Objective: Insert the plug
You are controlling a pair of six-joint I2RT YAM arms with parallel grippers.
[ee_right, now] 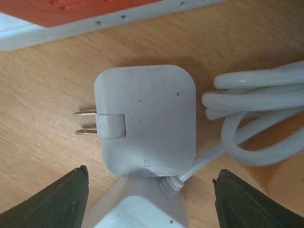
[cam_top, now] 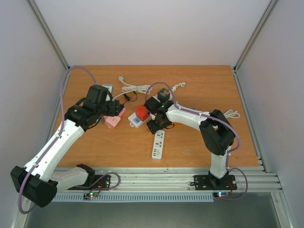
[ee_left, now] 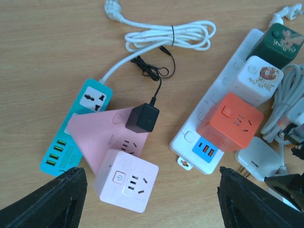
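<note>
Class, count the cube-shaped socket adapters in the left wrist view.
4: pink cube by the pink strip; orange cube, white cube and green cube in a row on the white strip. Others may be hidden.

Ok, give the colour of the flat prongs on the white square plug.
Brassy gold flat prongs, clearest in right wrist view.

my left tool (ee_left: 151, 183) hangs open above the worktop (ee_left: 42, 57); black adapter (ee_left: 142, 118) sits on pink strip (ee_left: 102, 135), pink cube (ee_left: 126, 180) at its near end, white plug (ee_left: 257, 164) just beside white strip (ee_left: 219, 95).
</note>
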